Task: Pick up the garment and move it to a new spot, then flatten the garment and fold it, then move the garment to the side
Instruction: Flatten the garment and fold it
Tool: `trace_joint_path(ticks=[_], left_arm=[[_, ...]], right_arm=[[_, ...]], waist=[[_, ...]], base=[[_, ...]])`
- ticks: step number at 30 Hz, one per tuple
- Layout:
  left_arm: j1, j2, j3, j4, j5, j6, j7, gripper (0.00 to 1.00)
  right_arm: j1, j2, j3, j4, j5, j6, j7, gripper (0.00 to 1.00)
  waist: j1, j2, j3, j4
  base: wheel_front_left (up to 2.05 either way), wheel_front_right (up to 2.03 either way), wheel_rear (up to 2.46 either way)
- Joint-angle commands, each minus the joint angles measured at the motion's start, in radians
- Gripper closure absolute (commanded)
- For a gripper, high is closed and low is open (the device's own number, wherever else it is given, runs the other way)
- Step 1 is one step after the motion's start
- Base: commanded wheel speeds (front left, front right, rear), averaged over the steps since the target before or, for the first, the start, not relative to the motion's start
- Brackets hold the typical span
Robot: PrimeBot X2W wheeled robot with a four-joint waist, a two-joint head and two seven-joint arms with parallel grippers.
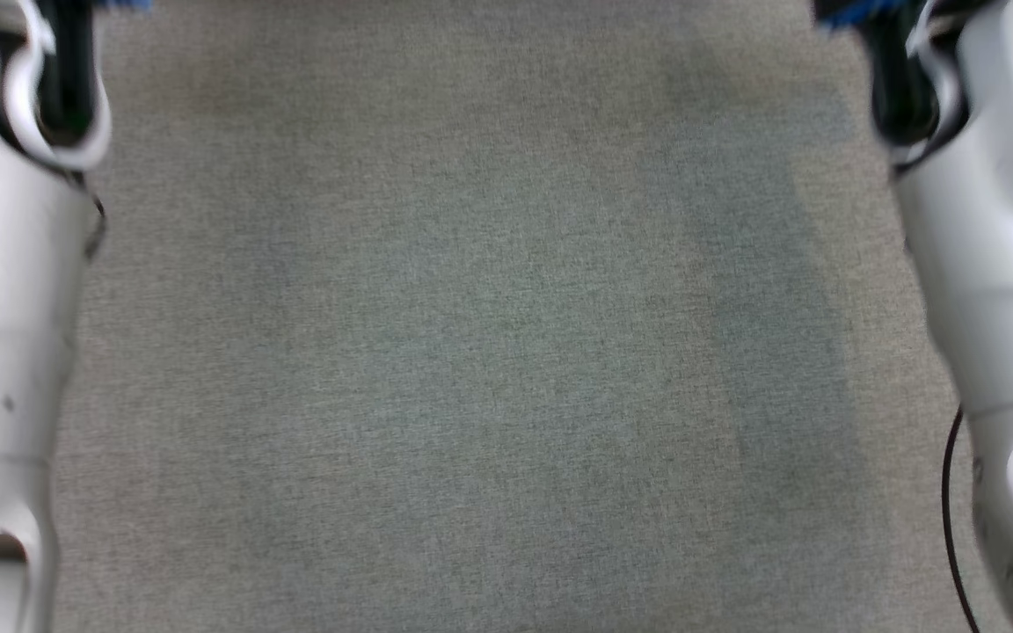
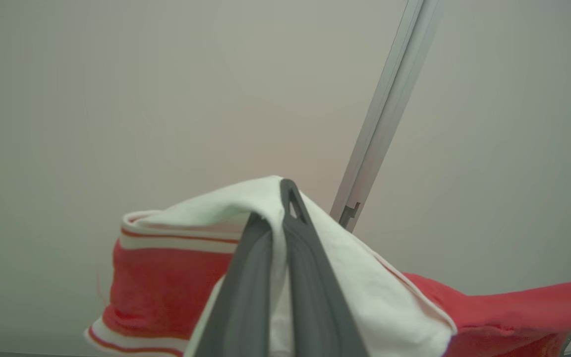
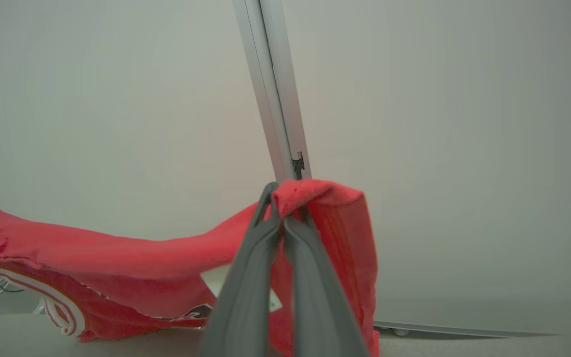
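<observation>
So, quick status from my end. The red jersey-knit garment with white striped trim is off the table and strung between both arms, on the near side of a silver aluminium post that stands against the pale wall.

The left gripper is pinched tight on a white panel of it. The right gripper is clamped on a red edge that drapes over its fingertips.

I'd call the pickup done. Setting it down in a new spot, flattening, folding and the shove to the side are all left to do.

The cloth sags between the grips and is bunched up, so it'll need a proper spread. The lower hem might be brushing the surface near the foot of the post, but the wrist view is too murky for me to say.

In the head view, the grey-green fabric table top lies between my two white forearms. A thin black cable loops beside the right one.

The obstacle I'd watch is the post itself, right behind the cloth.
</observation>
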Motion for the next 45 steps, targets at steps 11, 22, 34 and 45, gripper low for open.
trace_joint_path(ticks=[11, 22, 34, 45], left_arm=[[0.505, -0.086, 0.14, -0.19, 0.065, -0.001, -0.005, 1.0], [0.891, -0.167, 0.191, -0.29, 0.114, -0.001, -0.005, 1.0], [1.214, -0.162, 0.161, -0.354, 0.085, -0.001, -0.005, 1.0], [1.361, -0.148, 0.151, -0.434, 0.06, 0.015, 0.022, 1.0]], right_arm=[[0.428, -0.003, 0.068, -0.137, 0.041, 0.0, -0.003, 1.0], [0.77, -0.036, 0.156, -0.179, 0.107, 0.0, -0.003, 1.0], [1.057, -0.075, 0.139, -0.254, 0.154, 0.0, -0.003, 1.0], [1.239, -0.122, 0.108, -0.31, 0.178, 0.0, -0.003, 1.0]], waist=[[0.0, 0.0, -0.112, 0.013], [0.0, 0.0, -0.248, 0.021], [0.0, 0.0, -0.387, 0.031], [0.0, 0.0, -0.44, 0.052]], base=[[0.0, 0.0, 0.0], [0.0, 0.0, 0.0], [0.0, 0.0, 0.0], [0.0, 0.0, 0.0]])
